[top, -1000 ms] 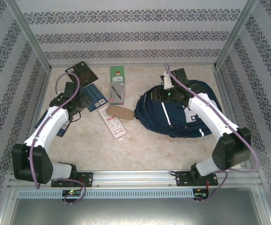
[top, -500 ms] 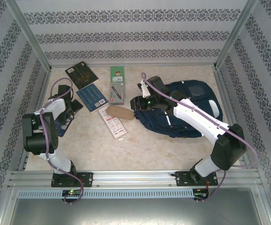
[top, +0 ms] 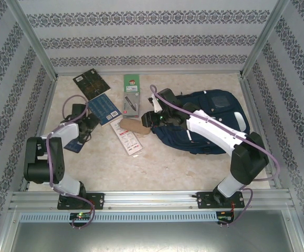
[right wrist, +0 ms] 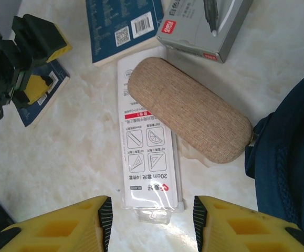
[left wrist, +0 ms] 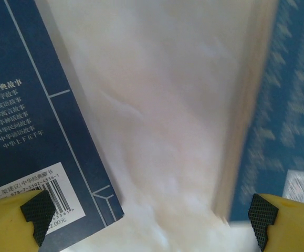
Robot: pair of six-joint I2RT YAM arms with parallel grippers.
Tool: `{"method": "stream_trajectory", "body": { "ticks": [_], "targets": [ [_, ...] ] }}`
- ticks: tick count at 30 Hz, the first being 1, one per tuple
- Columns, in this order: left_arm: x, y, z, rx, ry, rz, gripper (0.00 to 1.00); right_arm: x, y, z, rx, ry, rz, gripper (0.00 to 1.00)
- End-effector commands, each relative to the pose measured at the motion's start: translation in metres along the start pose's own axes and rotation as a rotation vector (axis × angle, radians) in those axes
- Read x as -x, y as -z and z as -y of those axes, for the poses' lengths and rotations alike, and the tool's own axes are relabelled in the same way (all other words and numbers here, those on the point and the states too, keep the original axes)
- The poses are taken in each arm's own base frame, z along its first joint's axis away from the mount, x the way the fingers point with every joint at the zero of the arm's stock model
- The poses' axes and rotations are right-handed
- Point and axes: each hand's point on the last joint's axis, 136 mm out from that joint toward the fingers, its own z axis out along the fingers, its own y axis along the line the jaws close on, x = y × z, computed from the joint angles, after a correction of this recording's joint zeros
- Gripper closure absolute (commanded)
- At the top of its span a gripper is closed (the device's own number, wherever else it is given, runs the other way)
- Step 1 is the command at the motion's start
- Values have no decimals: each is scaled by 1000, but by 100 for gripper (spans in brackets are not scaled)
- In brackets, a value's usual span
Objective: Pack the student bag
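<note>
The student bag (top: 209,123), navy with white stripes, lies at the right of the table; its edge (right wrist: 291,157) shows in the right wrist view. My right gripper (top: 147,119) reaches left past the bag. It hangs open (right wrist: 150,223) above the near end of a clear ruler-set pack (right wrist: 149,152), with nothing between the fingers. A tan fabric case (right wrist: 191,107) lies across the pack's far end. My left gripper (top: 87,125) is open wide (left wrist: 147,231) over bare table between two blue books (left wrist: 25,105), (left wrist: 291,105).
A grey pen box (top: 132,95), a blue book (top: 104,107) and a dark book (top: 91,82) lie at the back left. Another blue book (top: 70,144) lies under the left arm. Patterned walls close in the table on three sides.
My right arm swung left off the bag to over the case and ruler pack, its jaws widening a little. The left arm folded back, and its gripper now sits low by the blue books.
</note>
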Motion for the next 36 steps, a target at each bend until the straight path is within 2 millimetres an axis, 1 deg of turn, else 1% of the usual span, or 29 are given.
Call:
{"method": "stream_trajectory", "body": {
  "ticks": [1, 5, 9, 12, 14, 18, 21, 23, 25, 27, 29, 30, 31, 34, 36],
  "targets": [
    [-85, -5, -20, 53, 41, -222, 1, 13, -6, -9, 22, 1, 19, 54],
    [-123, 15, -24, 93, -38, -209, 1, 13, -16, -14, 45, -5, 3, 54],
    [-155, 33, -24, 72, -71, -218, 1, 9, -28, -21, 60, -2, -19, 54],
    [-161, 50, -24, 57, -98, -202, 1, 6, -38, -25, 73, -2, -38, 54],
    [-155, 62, -22, 27, -104, -180, 1, 3, -44, -30, 90, -6, -54, 54],
    [-128, 90, -19, -42, -139, -98, 4, -3, -60, -41, 121, -9, -78, 54],
    [-106, 103, -33, -36, -128, -44, 9, -7, -73, -51, 152, -33, -91, 55],
    [-98, 103, -43, -43, -87, -49, 17, -12, -83, -59, 168, -39, -100, 55],
    [-89, 102, -54, -18, -65, -41, 30, -15, -93, -67, 178, -39, -107, 57],
    [-81, 102, -63, 30, -75, -21, 36, -17, -103, -75, 189, -38, -113, 58],
    [-78, 96, -70, 66, -73, -19, 46, -19, -114, -83, 199, -35, -120, 60],
    [-77, 91, -72, 73, -73, -23, 54, -20, -120, -86, 202, -29, -125, 61],
    [-76, 87, -75, 84, -67, -24, 58, -21, -125, -91, 206, -24, -129, 61],
    [-76, 75, -91, 134, -43, -39, 68, -25, -144, -97, 203, -14, -144, 62],
    [-76, 72, -101, 169, -33, -44, 69, -27, -155, -100, 201, -13, -155, 62]
  ]
}}
